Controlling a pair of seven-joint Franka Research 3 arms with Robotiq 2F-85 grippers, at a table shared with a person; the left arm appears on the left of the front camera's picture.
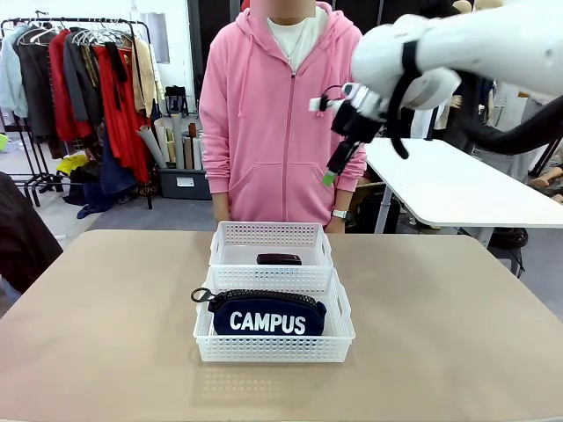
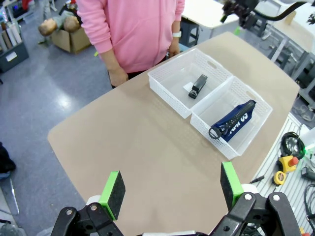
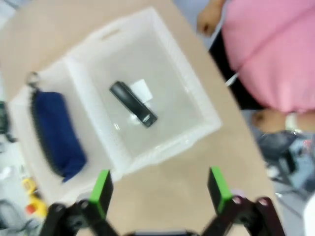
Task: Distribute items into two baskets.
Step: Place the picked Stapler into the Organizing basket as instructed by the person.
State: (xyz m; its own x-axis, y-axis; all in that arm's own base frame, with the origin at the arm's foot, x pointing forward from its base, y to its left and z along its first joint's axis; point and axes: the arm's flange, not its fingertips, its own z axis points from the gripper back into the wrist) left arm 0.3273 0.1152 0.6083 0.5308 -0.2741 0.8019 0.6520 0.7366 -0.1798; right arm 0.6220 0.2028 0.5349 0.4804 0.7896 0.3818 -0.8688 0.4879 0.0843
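Two white lattice baskets sit touching, end to end, at the middle of the tan table (image 1: 106, 334) as I watch from my console; the near basket (image 1: 274, 345) holds the navy "CAMPUS" pouch (image 1: 267, 315), lying on its long side with its zip pull toward the robot's left; the far basket (image 1: 271, 237) holds the black stapler (image 1: 279, 259), lying flat beside a small white label on the clear floor. A person in a pink hoodie (image 1: 268, 114) stands at the far edge, hands low behind the table line. My right gripper (image 1: 339, 163) hangs high above the table's far right, well clear of both baskets, its green-padded fingers (image 3: 102, 189) spread wide with nothing between them; its wrist view, blurred, looks down on the stapler's basket. My left gripper (image 2: 172, 189) is raised high over the table's near left side, fingers (image 2: 114, 192) likewise wide apart and empty; from there both baskets lie well off, the stapler's basket nearer the table's far edge.
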